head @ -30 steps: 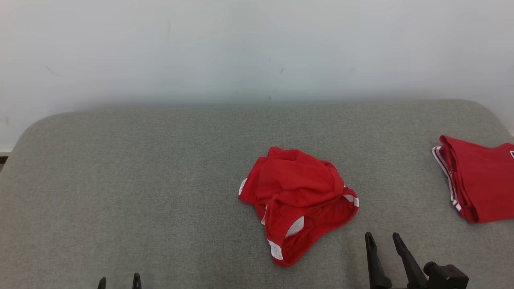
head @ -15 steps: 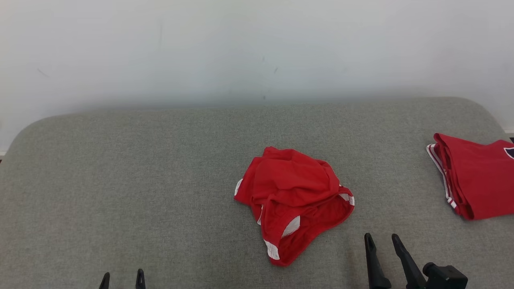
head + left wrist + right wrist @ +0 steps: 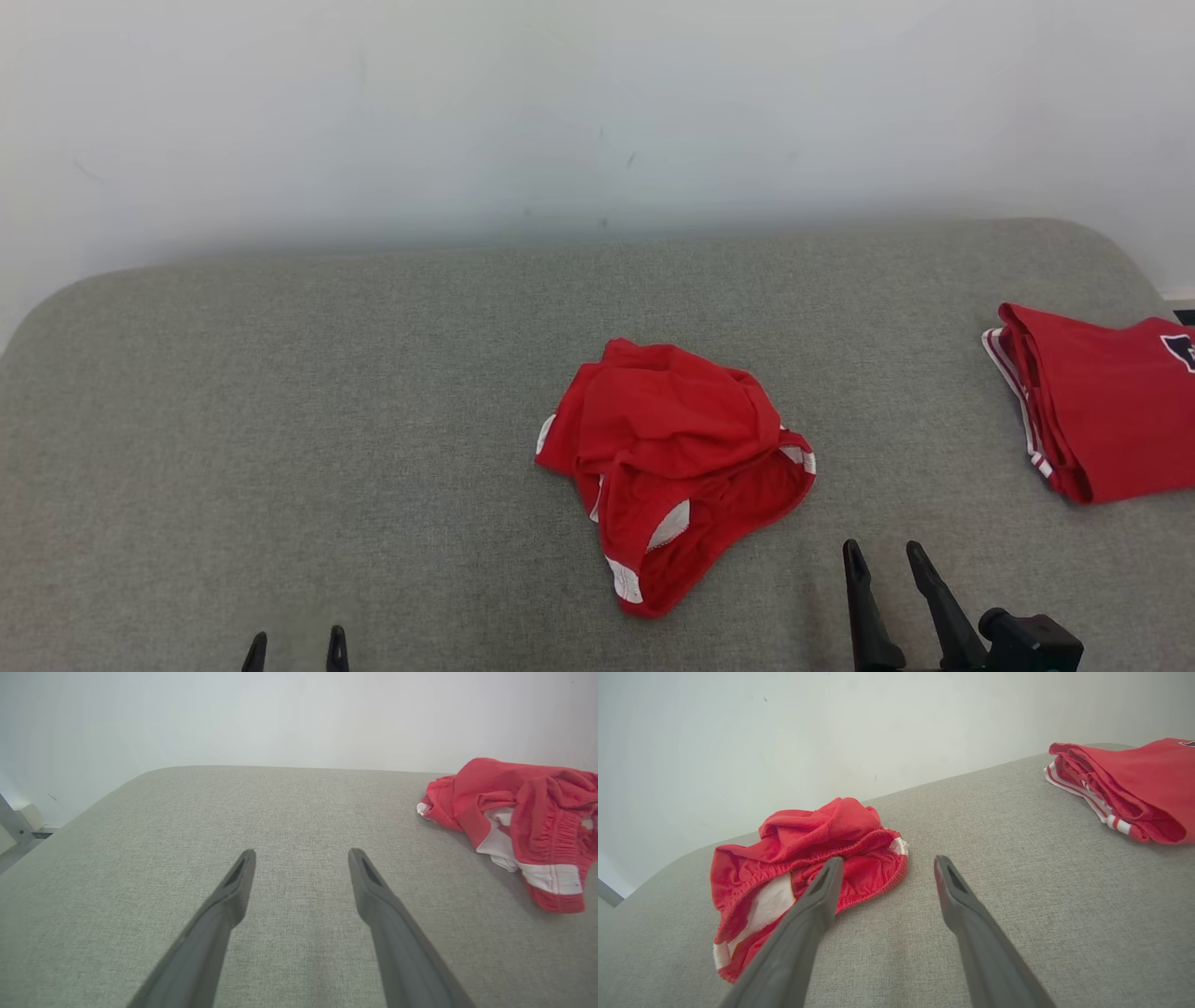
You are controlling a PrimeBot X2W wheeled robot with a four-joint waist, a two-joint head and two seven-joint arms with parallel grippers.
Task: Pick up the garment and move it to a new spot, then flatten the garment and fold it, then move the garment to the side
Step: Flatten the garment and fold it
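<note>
Crumpled red garment mid-frame on grey worktop. Right end effector, spread, just lower right of it, apart; left end effector, spread, far lower left.

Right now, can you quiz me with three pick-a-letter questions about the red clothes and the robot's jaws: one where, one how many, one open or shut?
1. Where is the crumpled garment?
A) near the middle of the grey cushion
B) on the floor
C) hanging on the wall

2. How many red garments lie on the cushion?
A) one
B) two
C) four

3. How do the jaws of the right gripper stand?
A) shut on the garment
B) open, holding nothing
C) shut on nothing

Answers:
1 A: the head view shows it lying mid-cushion.
2 B: there is the crumpled one plus a folded garment at the right edge.
3 B: the jaws stand apart, clear of the garment.
</note>
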